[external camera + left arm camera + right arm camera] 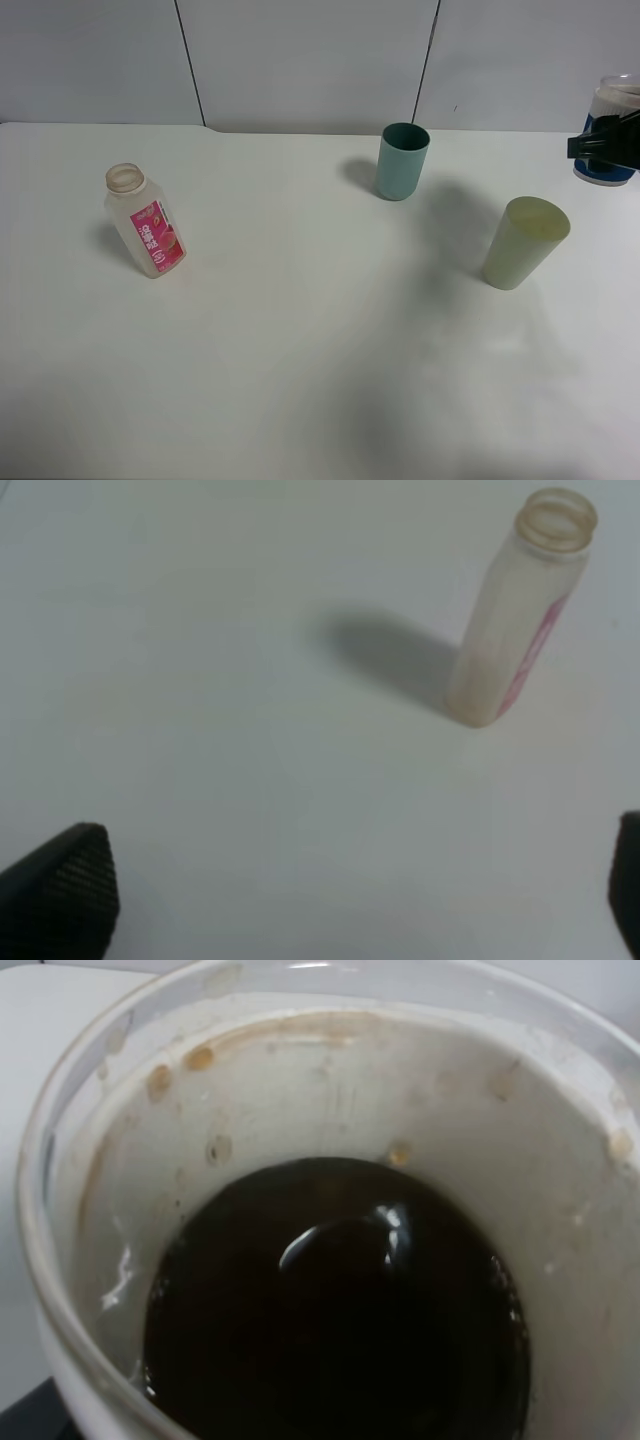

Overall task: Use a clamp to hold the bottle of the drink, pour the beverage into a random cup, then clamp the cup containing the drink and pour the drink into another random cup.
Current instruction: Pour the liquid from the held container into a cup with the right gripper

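A clear plastic bottle (145, 220) with a pink label stands uncapped on the left of the white table; it looks nearly empty. It also shows in the left wrist view (520, 610). My left gripper (340, 900) is open and empty, its fingertips (60, 890) wide apart, a short way from the bottle. A teal cup (402, 160) stands upright at the back middle. A yellow-green cup (525, 242) stands right of it, nearer the front. My right gripper (605, 145) is at the right edge, holding a white tub; its jaws are shut on it.
The white tub (612, 140) with a blue label is held up off the table at the far right edge; the right wrist view shows dark liquid (340, 1310) inside its stained wall (300, 1090). The white table (300, 350) meets a grey wall at the back.
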`<act>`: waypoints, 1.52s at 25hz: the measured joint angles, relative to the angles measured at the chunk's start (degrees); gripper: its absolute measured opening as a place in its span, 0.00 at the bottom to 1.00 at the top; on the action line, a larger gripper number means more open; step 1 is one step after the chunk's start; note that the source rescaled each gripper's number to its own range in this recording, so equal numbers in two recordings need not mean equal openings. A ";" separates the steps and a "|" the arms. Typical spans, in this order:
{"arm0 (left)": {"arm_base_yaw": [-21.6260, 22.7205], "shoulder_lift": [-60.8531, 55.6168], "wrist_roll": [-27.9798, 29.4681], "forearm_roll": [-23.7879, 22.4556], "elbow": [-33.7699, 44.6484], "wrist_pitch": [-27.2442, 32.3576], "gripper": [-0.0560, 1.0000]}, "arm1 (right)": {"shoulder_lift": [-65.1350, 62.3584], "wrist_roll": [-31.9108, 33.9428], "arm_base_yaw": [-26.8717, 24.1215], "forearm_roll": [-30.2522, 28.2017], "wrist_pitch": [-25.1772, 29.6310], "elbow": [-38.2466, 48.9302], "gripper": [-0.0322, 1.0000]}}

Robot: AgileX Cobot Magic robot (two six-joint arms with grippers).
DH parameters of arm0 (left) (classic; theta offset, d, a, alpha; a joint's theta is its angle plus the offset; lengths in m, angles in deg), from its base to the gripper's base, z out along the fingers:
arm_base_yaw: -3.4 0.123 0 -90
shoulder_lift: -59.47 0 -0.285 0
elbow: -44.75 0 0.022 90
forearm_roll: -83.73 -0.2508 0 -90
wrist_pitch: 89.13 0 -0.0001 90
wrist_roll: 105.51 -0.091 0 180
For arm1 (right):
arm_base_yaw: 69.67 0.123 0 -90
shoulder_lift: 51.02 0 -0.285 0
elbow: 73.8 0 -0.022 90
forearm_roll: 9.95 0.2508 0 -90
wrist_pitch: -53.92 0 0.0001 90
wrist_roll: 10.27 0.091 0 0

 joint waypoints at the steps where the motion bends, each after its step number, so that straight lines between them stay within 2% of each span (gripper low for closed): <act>1: 0.00 0.00 0.00 0.00 0.00 0.00 1.00 | -0.13 0.00 0.00 -0.55 0.00 0.00 0.03; 7: 0.00 0.00 0.00 0.00 0.00 0.00 1.00 | -1.61 0.00 0.00 -3.77 1.29 0.00 0.03; 16: 0.00 0.00 0.00 0.00 0.00 0.00 1.00 | -4.10 -0.61 0.00 -4.18 1.22 0.21 0.03; 24: 0.00 0.00 0.00 0.00 0.00 0.00 1.00 | -7.04 -1.88 0.00 -4.18 1.19 5.71 0.03; 32: 0.00 0.00 0.00 0.00 0.00 0.00 1.00 | -17.80 -4.19 0.00 -4.18 1.54 8.96 0.03; 38: 0.00 0.00 0.00 0.00 0.00 0.00 1.00 | -22.05 -6.04 0.00 -4.18 5.53 12.65 0.03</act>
